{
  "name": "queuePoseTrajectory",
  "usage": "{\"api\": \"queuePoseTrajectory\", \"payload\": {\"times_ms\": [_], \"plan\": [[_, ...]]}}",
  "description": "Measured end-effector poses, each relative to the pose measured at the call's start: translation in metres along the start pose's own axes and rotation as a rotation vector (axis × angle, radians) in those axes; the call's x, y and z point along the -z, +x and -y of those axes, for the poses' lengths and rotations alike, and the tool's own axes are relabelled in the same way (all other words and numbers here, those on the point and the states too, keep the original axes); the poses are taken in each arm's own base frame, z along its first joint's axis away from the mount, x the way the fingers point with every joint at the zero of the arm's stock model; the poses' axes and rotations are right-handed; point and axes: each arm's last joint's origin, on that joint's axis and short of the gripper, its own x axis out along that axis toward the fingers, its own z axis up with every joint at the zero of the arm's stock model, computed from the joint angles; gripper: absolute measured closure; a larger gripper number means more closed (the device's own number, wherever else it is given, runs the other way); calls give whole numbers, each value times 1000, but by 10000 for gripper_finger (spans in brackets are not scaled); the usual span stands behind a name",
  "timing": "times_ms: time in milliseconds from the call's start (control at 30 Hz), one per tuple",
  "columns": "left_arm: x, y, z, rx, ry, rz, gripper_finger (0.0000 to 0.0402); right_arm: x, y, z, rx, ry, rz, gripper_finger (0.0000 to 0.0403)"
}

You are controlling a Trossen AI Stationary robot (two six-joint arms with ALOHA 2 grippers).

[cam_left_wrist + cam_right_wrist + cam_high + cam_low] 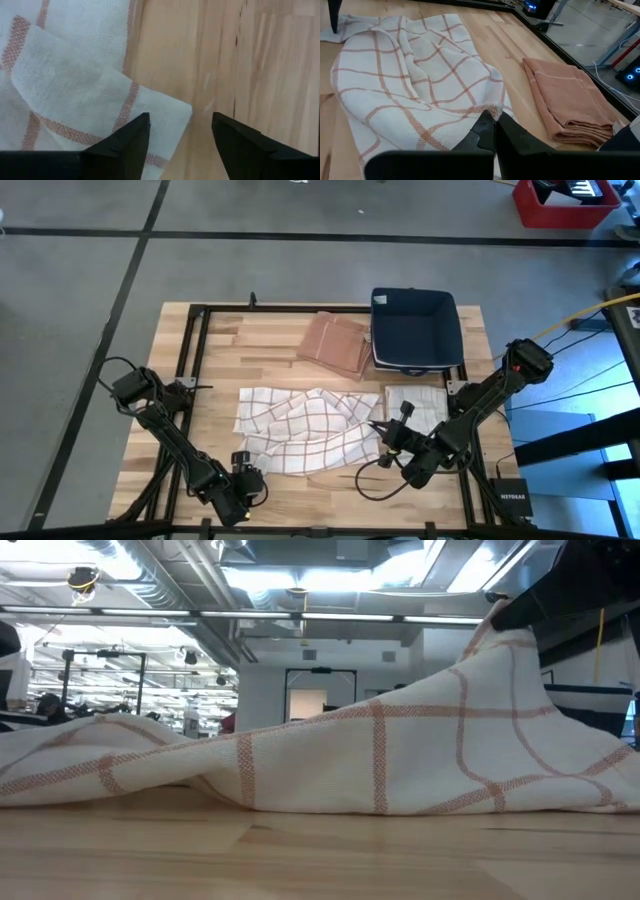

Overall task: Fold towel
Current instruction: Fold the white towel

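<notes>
We are seeing a dark blue bin (415, 328) at the back of the table (270, 340); we cannot tell what is inside. The checked towel (305, 430) is lying rumpled mid-table, stretching side to side. Our left gripper (180, 137) is spreading its fingers over a towel corner. Our right gripper (495, 131) is pinching the towel's edge.

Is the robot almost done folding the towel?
Not yet. The checked towel is partly doubled over but still rumpled. The right claw is shut on its edge, lifting it in a peak. The left claw is open over a corner. Still left: flattening it and finishing the folds, like the folded brown towel.
</notes>
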Motion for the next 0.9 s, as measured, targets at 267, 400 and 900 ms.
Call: {"api": "queuePoseTrajectory", "payload": {"times_ms": [267,400,900], "plan": [[4,5,-6,-9,17,-27,193,0,0,0,-3,7,3,400],[-1,7,-9,-4,10,-41,197,-1,0,-1,-6,13,7,400],[-18,17,-28,7,-137,-163,270,-1,0,-1,-6,10,7,400]]}}
